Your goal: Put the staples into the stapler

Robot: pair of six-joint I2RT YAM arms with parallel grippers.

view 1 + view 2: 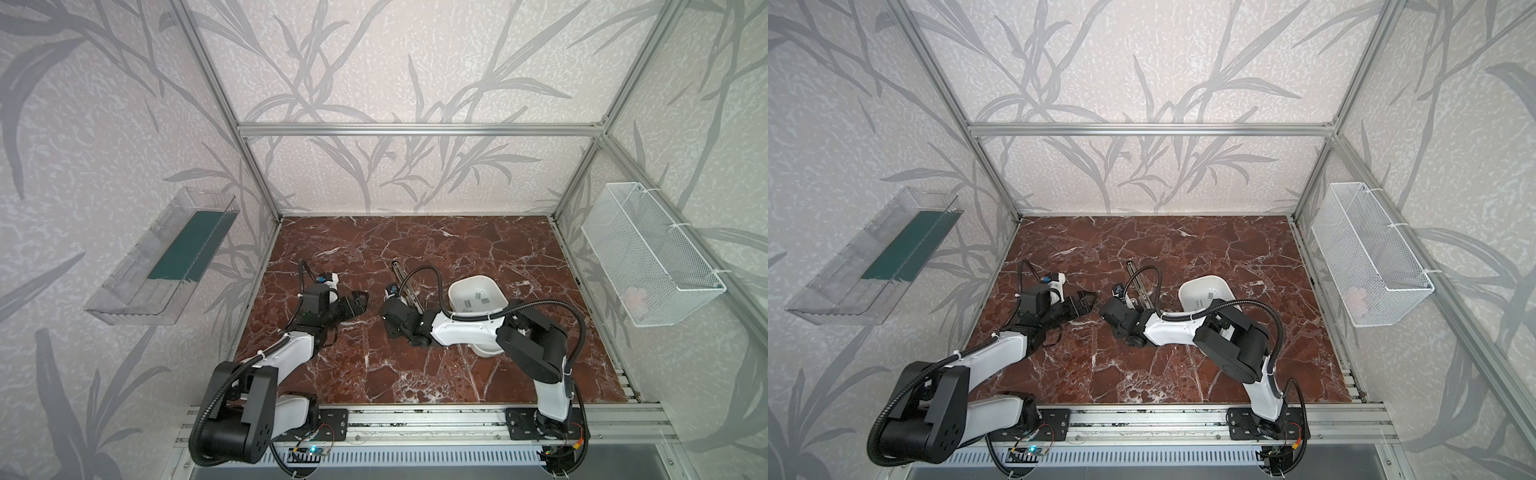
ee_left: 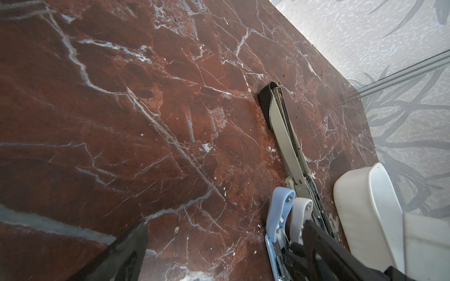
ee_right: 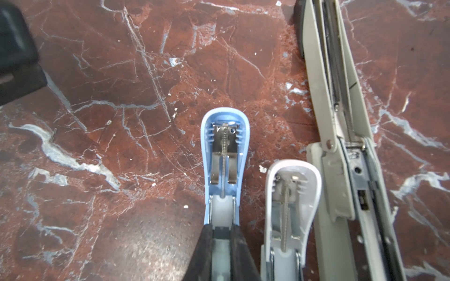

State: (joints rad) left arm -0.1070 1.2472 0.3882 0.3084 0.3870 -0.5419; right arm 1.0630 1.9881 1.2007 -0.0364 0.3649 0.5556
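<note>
Three staplers lie opened flat side by side on the red marble: a blue stapler [image 3: 225,150], a white stapler [image 3: 292,194] and a long grey stapler [image 3: 341,146]. My right gripper [image 3: 222,233] is shut, its black fingers [image 3: 207,253] closed about the blue stapler's metal channel. Whether a strip lies between them I cannot tell. The staples [image 1: 478,297] are grey strips lying in a white bowl [image 1: 457,286]. My left gripper [image 1: 362,300] stands wide open just left of the blue stapler [image 2: 278,214], holding nothing.
The white bowl [image 2: 353,189] stands right beside the long grey stapler [image 2: 280,121]. A wire mesh basket [image 1: 648,253] hangs on the right wall and a clear tray [image 1: 166,257] on the left wall. A tiny loose staple [image 3: 52,135] lies on the marble.
</note>
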